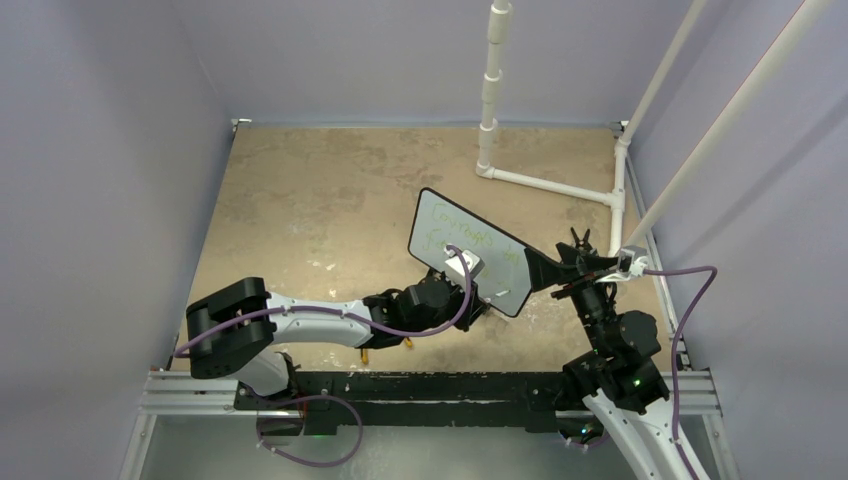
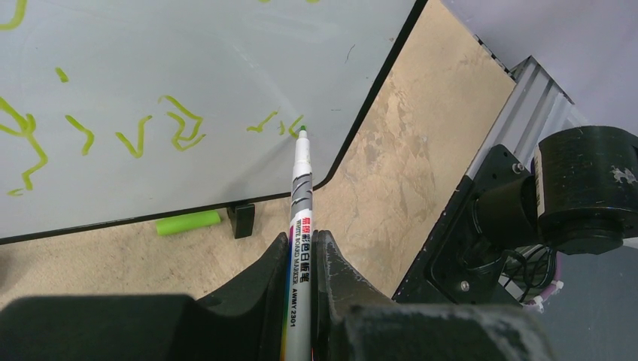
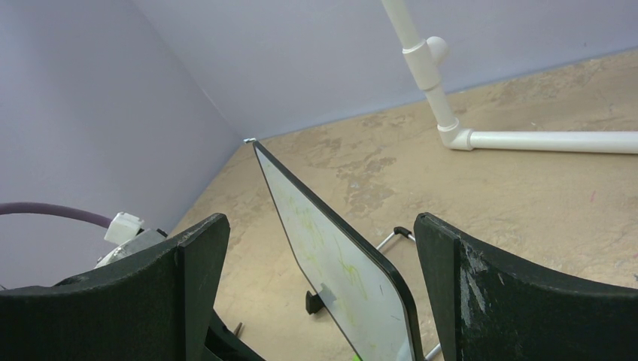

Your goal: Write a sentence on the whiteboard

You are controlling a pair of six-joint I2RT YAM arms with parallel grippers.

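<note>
Whiteboard [image 1: 440, 225]: stands tilted on its little feet [image 2: 241, 219] near the middle of the bench [image 1: 320, 200], face turned so a pen can reach it squarely. Left gripper [image 2: 301, 244]: clamps tight on a marker [image 2: 302, 195], tip against the board at the end of the lower row of the green sentence [image 2: 180, 128], near the bottom corner. Right gripper [image 3: 322, 226]: spreads wide, one finger on either side of the board's edge, probably to brace it against writing pressure; contact not clear. Green cap [image 2: 188, 222]: lies just beside a foot.
</note>
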